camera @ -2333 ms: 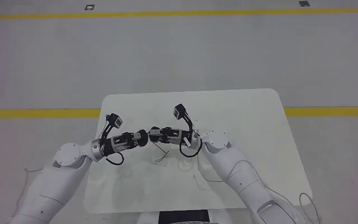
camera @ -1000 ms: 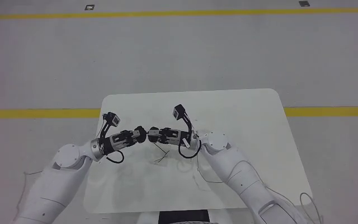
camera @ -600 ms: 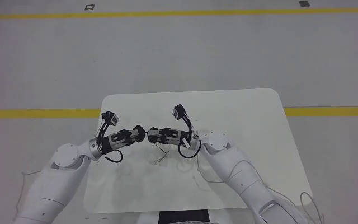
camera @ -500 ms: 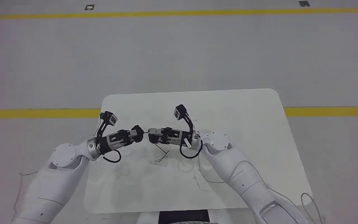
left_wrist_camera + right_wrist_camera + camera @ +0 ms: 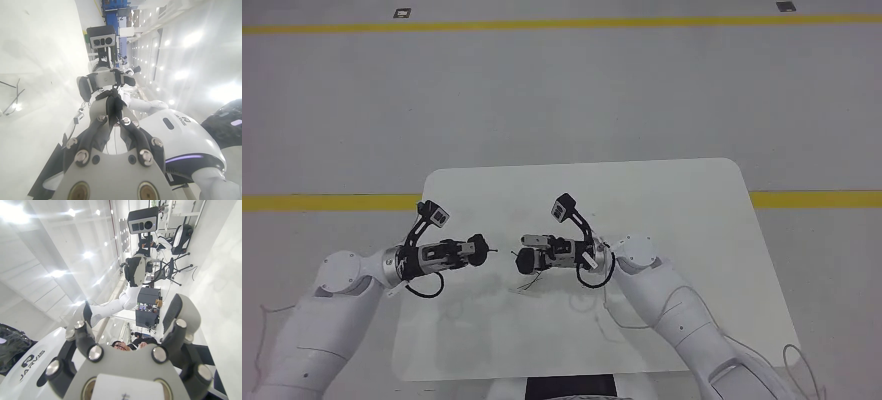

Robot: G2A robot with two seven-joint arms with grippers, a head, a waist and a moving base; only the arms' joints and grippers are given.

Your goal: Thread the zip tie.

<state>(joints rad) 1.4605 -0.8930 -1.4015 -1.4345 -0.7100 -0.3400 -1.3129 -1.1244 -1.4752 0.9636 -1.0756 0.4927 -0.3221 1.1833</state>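
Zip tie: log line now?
left gripper shut on thin black zip tie | right gripper open, empty | spare black ties on white table

Smooth white table (image 5: 682, 200) — slightly glossy, black plastic zip ties (image 5: 531, 283), matt grey right pincer (image 5: 132, 306)

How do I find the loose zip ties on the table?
Start at the white table and look at its middle, where the two arms point at each other. Just on the robot's side of the open right gripper lie the loose zip ties. They are thin dark strands crossed flat on the tabletop, far skinnier than the chunky gripper nearby.
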